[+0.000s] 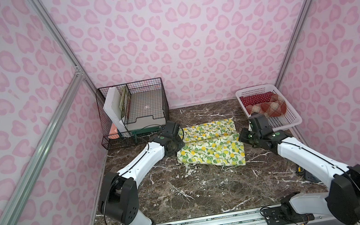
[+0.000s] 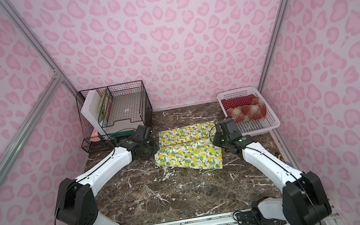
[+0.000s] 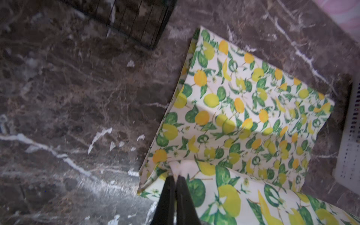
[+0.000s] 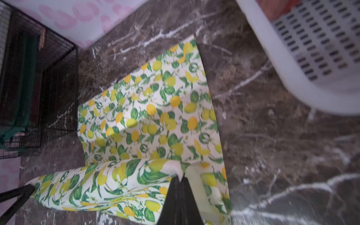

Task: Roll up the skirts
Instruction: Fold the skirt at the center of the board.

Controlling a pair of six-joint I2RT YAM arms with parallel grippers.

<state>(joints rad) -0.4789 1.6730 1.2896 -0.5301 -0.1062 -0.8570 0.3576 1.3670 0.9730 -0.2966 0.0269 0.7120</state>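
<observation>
**Lemon skirt pinched at both sides on the tabletop**

The dark marble tabletop [image 1: 197, 187] fills the floor of the pink-patterned booth. The left arm [image 1: 138, 165] and right arm [image 1: 301, 155] reach in from the near rail towards the middle. A black wire rack [image 1: 130, 83] stands in the far left corner, and a white perforated basket [image 1: 289, 121] in the far right.

The lemon skirt [image 1: 210, 147] lies spread in the centre of the tabletop, between the two wrists, clear of both rack and basket. A raised fold runs across it from side to side. The plaid skirt [image 1: 268, 108] lies rolled inside the basket, and the polka-dot skirt [image 1: 256, 98] lies behind it against the far wall of the basket.

In the wrist views the left jaws are closed, with the cloth puckered at their tips. The right jaws are likewise closed, pinching the other end of the fold.
</observation>
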